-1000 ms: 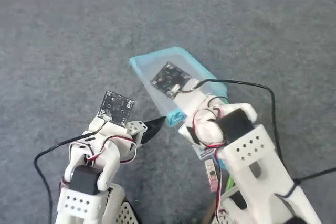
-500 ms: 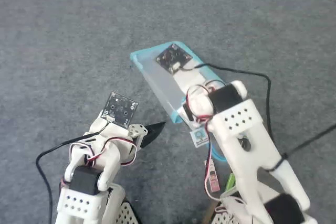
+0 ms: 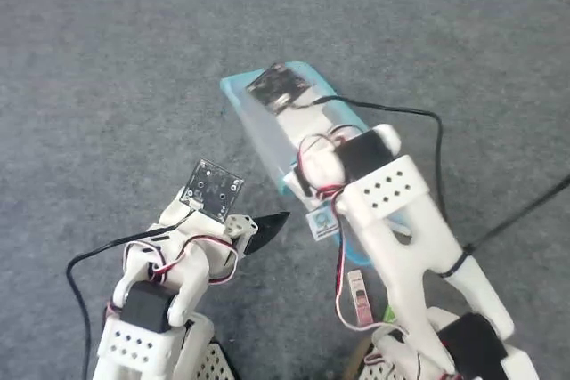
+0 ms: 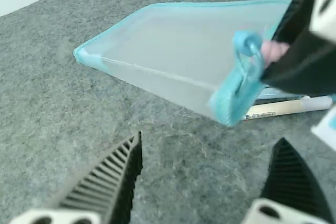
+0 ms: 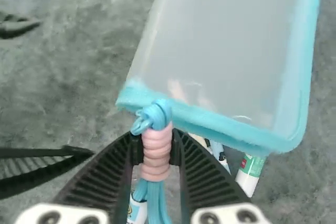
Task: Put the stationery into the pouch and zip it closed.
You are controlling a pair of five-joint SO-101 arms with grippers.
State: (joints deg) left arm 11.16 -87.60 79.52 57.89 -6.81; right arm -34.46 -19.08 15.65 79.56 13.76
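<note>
- Pinching a pink beaded zip pull between nearly shut jaws, the right gripper holds it by the bead stack, with a teal cord running through the beads and knotted at the pouch's corner.
- In the high view the pouch, translucent with teal trim, hangs with its near end held up off the grey table just past centre, its long axis running from 11 o'clock to 5 o'clock; the right arm stretches over most of it.
- From the left wrist view the pouch shows its long side, with the pull at the corner under the other arm's black finger.
- The left gripper stands wide open and holds nothing; in the high view its dark tip sits at about 7 o'clock from the pouch, near it but apart.
- Pens lie at the pouch's end beneath the right gripper; a white barrel shows there too. Whether they are inside the pouch cannot be told.
</note>
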